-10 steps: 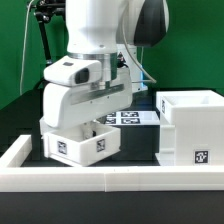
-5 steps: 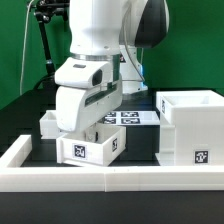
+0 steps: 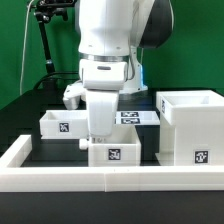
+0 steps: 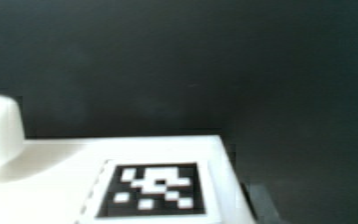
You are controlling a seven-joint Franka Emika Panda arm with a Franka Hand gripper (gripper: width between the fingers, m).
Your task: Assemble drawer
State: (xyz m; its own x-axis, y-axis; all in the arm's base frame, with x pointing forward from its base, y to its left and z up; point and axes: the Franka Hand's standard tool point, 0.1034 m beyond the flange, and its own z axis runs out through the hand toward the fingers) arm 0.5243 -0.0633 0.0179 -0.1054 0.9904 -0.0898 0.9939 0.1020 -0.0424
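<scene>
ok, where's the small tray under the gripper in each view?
Exterior view: front tray sits low centre, under the gripper, between the rear tray and the tall box.
Wrist view: probably the white surface against the black table; not certain.
Shared landmark: the square tag on its face, plus the black table.

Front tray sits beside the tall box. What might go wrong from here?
1. The end effector sits low over the front tray with its fingertips hidden, so the grip is unconfirmed and the tray may slip.
2. That tray lies close to the tall box and the low white wall; a swing might bump either.
</scene>
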